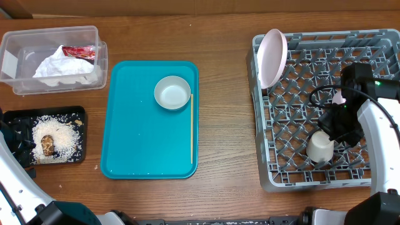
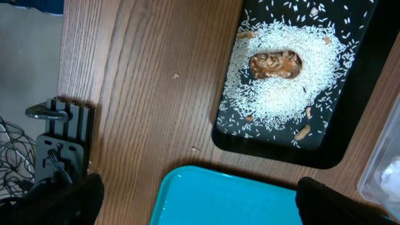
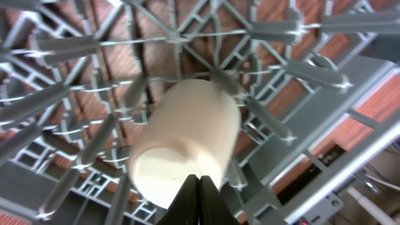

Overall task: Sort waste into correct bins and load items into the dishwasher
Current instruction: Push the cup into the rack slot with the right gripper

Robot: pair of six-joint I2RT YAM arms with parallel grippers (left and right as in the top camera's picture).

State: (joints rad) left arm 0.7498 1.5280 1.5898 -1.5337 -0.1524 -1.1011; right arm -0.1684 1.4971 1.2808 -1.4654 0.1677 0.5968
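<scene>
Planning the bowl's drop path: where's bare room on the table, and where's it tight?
Free: bare table between the teal tray and the dish rack; the tray's left half. Crowded: the rack's right side, under the right arm, with a cup beside it; the tray's right side, with bowl and stick.

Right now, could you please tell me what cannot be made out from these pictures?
1. Pink item in the rack: overhead, mostly behind the right arm; unidentifiable.
2. Right gripper: overhead, hidden under its arm; right wrist view is blurred, so its grip on the cup is unclear.
3. Left gripper: left wrist view, all but the fingertips cut off by the bottom edge.
4. Wrapper: overhead, print too small to read.
</scene>
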